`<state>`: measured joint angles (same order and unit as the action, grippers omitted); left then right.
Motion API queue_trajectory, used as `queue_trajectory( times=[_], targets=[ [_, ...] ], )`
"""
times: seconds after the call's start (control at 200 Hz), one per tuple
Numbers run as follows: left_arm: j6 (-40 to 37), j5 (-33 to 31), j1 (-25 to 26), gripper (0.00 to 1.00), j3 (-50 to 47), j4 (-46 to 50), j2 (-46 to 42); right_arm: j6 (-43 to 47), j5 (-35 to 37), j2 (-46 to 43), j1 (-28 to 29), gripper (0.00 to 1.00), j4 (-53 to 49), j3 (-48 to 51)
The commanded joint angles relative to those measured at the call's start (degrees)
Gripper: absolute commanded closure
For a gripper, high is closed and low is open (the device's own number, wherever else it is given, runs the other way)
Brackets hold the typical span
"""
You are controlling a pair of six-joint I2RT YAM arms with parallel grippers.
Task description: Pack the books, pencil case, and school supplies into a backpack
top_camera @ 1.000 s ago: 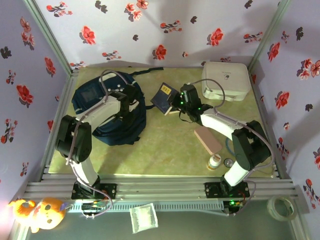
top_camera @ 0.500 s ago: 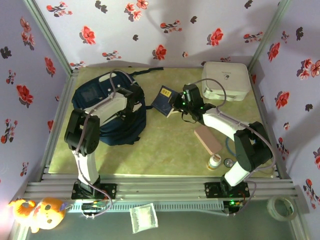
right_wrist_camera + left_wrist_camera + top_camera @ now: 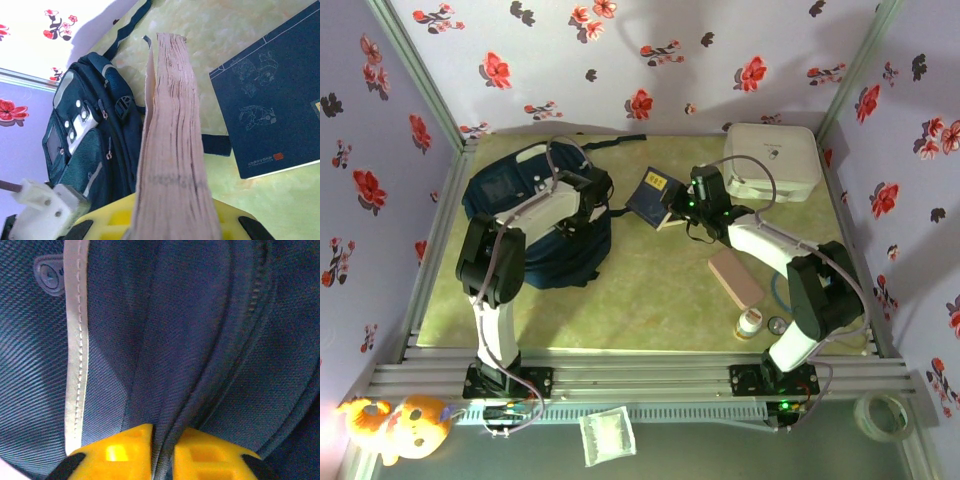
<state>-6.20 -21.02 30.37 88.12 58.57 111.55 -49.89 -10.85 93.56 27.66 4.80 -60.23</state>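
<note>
Change: the left arm [image 3: 535, 208] has swung off the middle of the backpack [image 3: 505, 200] to the side of it that faces the counter's centre. The left jaws, spread a moment ago, are now pressed together. In the left wrist view, a ridge of navy fabric [image 3: 165, 365] runs down between the yellow pads [image 3: 122, 450], beside a zipper line [image 3: 252, 305]. So they are pinching the backpack, not a zipper pull as far as I can tell.

The right arm [image 3: 765, 240] has barely shifted. The right jaws stay clamped on a book [image 3: 172, 130] held up on edge with its page block facing the wrist camera. A second dark-blue book [image 3: 270, 105] lies flat on the counter just beside it.

Positions: the backpack is in the counter's far-left part. The books [image 3: 648, 198] are near the middle of the far edge, between the backpack and the white box [image 3: 772, 160] in the far-right corner. The pencil case [image 3: 735, 278] lies flat toward the near-right, with a small white bottle [image 3: 750, 322] near it.

Likely meaning: the left side now has hold of the bag to open or steady it so the held book can go in. Nothing looks packed yet. I can't tell whether the bag's mouth is open.
</note>
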Motion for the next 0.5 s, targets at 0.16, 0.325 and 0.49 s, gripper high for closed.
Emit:
queue_trajectory(
  times=[0.16, 0.325, 0.49],
  targets=[
    [4.2, 1.2, -0.4, 1.00, 7.7, 1.4, -5.7, 0.2, -1.3, 0.3, -0.8, 0.90, 4.3, -0.4],
    [6.9, 1.4, -0.5, 1.00, 10.6, 0.7, -10.6, -2.1, -2.2, -2.6, -1.4, 0.90, 10.9, 5.5],
    [10.5, 1.5, -0.5, 1.00, 13.2, -2.1, -13.4, -2.6, -6.1, -5.3, -1.9, 0.90, 15.1, 9.9]
  ],
)
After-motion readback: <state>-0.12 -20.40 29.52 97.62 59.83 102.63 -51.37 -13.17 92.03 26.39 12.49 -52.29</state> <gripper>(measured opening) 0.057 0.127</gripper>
